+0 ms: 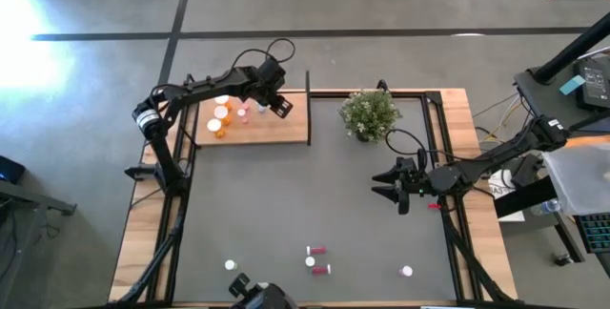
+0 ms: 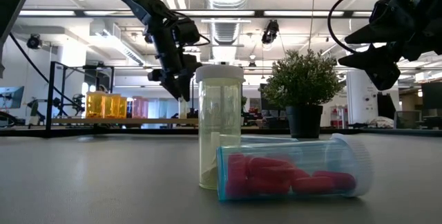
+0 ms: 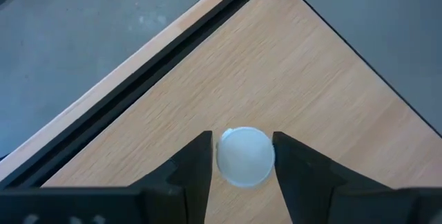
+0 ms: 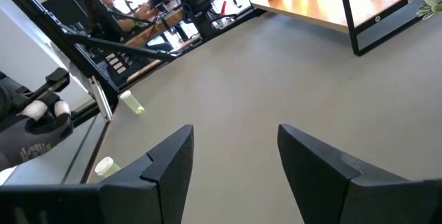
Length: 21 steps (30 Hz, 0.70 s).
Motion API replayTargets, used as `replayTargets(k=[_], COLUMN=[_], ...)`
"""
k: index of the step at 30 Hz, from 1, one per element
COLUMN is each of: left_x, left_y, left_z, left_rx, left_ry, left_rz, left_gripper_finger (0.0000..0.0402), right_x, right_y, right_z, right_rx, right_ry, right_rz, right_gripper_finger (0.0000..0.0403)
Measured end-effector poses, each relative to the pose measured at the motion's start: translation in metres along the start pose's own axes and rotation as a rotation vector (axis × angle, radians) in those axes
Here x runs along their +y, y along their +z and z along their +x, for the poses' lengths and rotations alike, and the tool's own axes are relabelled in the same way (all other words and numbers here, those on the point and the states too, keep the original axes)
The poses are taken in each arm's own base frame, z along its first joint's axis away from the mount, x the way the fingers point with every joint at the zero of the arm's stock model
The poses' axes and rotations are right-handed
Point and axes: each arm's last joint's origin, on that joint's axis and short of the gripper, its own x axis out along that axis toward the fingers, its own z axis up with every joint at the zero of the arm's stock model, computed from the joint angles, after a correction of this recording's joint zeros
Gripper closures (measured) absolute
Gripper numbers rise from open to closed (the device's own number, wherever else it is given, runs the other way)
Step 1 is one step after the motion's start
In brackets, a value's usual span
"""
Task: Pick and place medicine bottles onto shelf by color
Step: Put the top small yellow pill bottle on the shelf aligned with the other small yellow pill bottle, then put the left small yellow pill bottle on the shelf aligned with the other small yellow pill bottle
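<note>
Pale bottle (image 3: 244, 156) sits on shelf (image 1: 286, 126), white cap between left claw (image 1: 264, 104) fingers, which flank it closely; you can't tell if pinched or just freed. Orange bottles (image 1: 220, 118) and a pink one already on shelf. Still left on counter (image 1: 286, 204): red bottles (image 1: 317, 259) and several white-capped ones at near edge. Right claw (image 1: 393, 187) spread, empty, above counter. No readable labels
</note>
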Motion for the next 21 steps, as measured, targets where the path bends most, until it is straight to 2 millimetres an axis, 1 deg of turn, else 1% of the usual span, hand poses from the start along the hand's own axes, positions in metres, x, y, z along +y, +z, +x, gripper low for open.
replayTargets(k=[3, 8, 12, 18, 21], left_x=[0.000, 0.000, -0.001, -0.002, -0.010], left_y=[0.001, 0.003, 0.006, 0.015, 0.014], left_z=[0.000, 0.000, -0.003, -0.034, -0.055], left_rx=[-0.009, -0.027, -0.062, -0.200, -0.248], left_ry=[0.001, 0.001, -0.004, -0.024, -0.046], left_rz=[-0.004, -0.003, 0.049, 0.095, 0.112], left_gripper_finger=[0.0262, 0.0240, 0.0238, 0.0238, 0.0238], right_x=[0.000, 0.000, 0.000, 0.000, 0.000], right_y=[0.000, 0.000, 0.000, 0.000, 0.000], right_z=[0.000, 0.000, 0.000, 0.000, 0.000], right_rx=[0.000, 0.000, 0.000, 0.000, 0.000], right_ry=[0.000, 0.000, 0.000, 0.000, 0.000], right_rz=[0.000, 0.000, 0.000, 0.000, 0.000], right_gripper_finger=[0.0202, 0.0202, 0.0202, 0.0202, 0.0202])
